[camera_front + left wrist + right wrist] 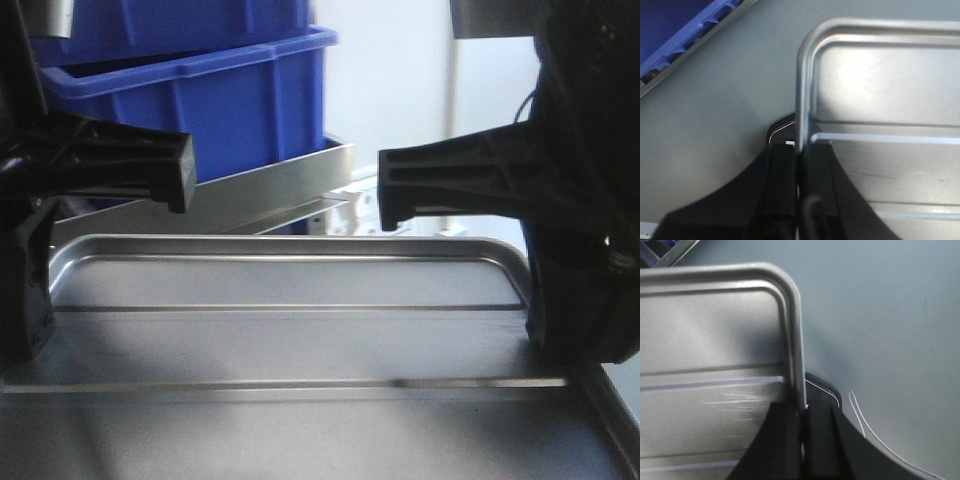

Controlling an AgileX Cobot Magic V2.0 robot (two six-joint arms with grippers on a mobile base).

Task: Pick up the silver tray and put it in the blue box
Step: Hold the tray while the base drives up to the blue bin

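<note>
Both side rims of the tray (300, 340) are clamped by the left gripper (800, 150) and right gripper (804, 412); a turn toward the box (200, 100) at back left is judged due next.

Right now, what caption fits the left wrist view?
The left gripper clamps the rim of the silver tray; the blue box shows at upper left.

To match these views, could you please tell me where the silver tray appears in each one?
Front view: the silver tray fills the lower half.
Left wrist: tray at right, rim clamped in the left gripper.
Right wrist: tray at left, rim clamped in the right gripper.
Shared landmark: the tray's long straight ridges.
</note>
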